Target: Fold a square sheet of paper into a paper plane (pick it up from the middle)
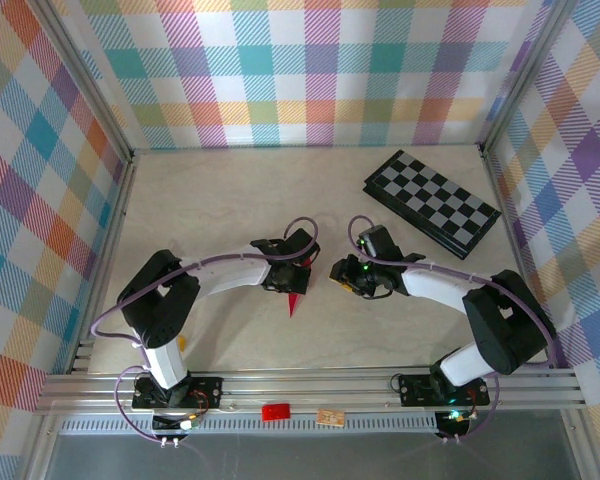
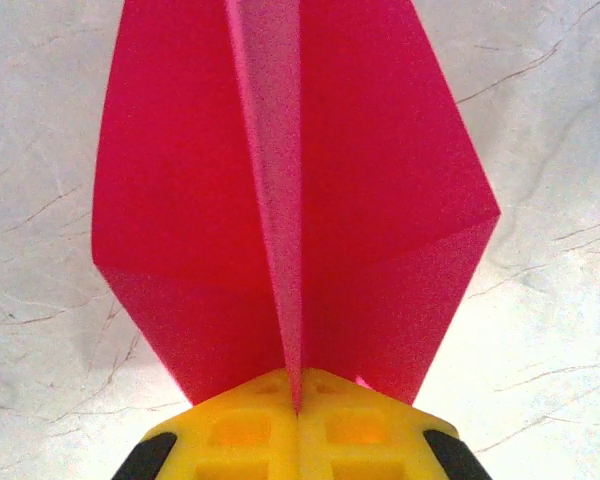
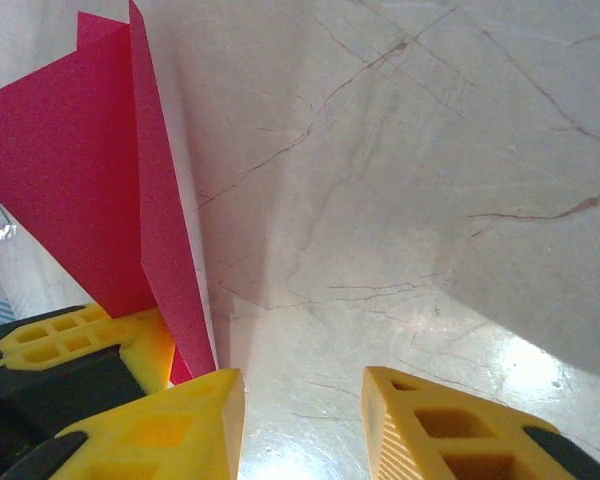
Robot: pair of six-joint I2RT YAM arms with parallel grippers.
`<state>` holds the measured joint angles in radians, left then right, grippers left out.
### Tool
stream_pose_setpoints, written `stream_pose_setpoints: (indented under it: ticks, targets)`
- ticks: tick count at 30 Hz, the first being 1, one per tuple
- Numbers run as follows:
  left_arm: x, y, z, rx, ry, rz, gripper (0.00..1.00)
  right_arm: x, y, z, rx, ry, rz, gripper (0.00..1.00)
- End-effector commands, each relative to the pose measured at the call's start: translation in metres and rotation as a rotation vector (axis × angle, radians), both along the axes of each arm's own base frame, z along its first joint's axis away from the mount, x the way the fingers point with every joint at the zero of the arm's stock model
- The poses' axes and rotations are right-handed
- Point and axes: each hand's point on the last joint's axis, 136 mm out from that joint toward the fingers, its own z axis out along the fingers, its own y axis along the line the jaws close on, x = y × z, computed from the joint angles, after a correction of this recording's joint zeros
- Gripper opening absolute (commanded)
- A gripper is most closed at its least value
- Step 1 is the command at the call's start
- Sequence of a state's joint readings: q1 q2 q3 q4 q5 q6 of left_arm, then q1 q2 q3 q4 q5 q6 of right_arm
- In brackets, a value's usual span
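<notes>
Top external, pale marbled table (image 1: 230,200), plaid walls (image 1: 310,70), checkerboard (image 1: 433,203), paper plane (image 1: 295,303) mid-table

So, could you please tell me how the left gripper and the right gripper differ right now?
The left gripper has its jaws shut on the centre fold of the paper plane; the right gripper has its jaws apart, nothing between them. The left gripper holds the plane; the right gripper sits beside it, the paper off to one side. Both are yellow at the tip.
</notes>
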<state>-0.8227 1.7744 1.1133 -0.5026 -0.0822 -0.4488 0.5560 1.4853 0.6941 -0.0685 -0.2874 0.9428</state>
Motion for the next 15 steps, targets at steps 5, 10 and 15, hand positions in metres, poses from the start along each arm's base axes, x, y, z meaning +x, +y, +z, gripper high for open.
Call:
stream_pose_setpoints:
  ticks: [5,10,15]
  targets:
    - [-0.001,0.005,-0.007,0.051,0.020,0.017,0.06,0.000,-0.002,-0.003,-0.003,0.009,-0.011,0.39]
    - [-0.001,0.006,-0.010,0.057,0.026,0.018,0.07,0.000,0.000,-0.005,0.003,0.017,-0.005,0.39]
    - [-0.003,0.006,-0.015,0.062,0.041,0.015,0.09,0.000,-0.001,-0.007,-0.002,0.020,-0.009,0.40]
